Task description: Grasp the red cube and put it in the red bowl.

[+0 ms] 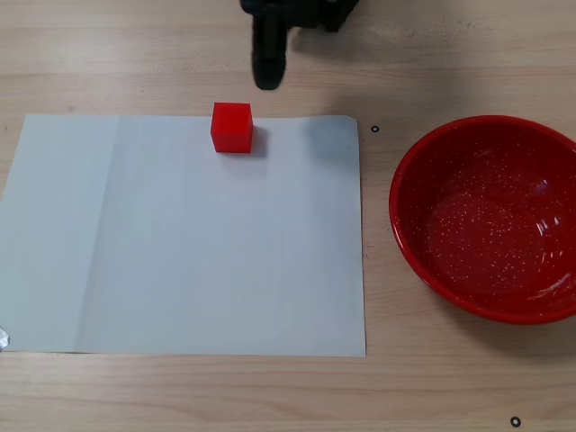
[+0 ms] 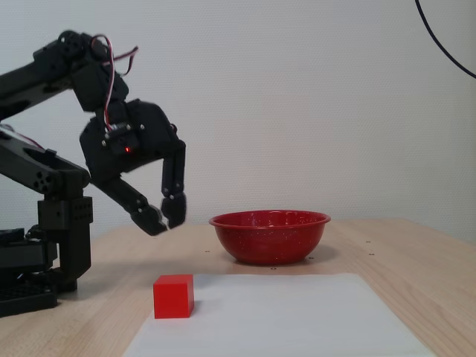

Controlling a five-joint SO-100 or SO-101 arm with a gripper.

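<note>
Cube time: the red cube (image 2: 173,296) sits on the white paper (image 1: 189,243), well apart from the red bowl (image 2: 269,235), gripper (image 2: 165,218) hovering above, fingers slightly parted, empty; looks light, rigid, matte — pinch opposite flat faces.

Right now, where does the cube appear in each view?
Fixed view from above: cube at upper centre, on the paper's top edge, left of the bowl.
Fixed view from the side: cube at lower left, on the paper's left edge.
Shared landmark: the bowl.
</note>
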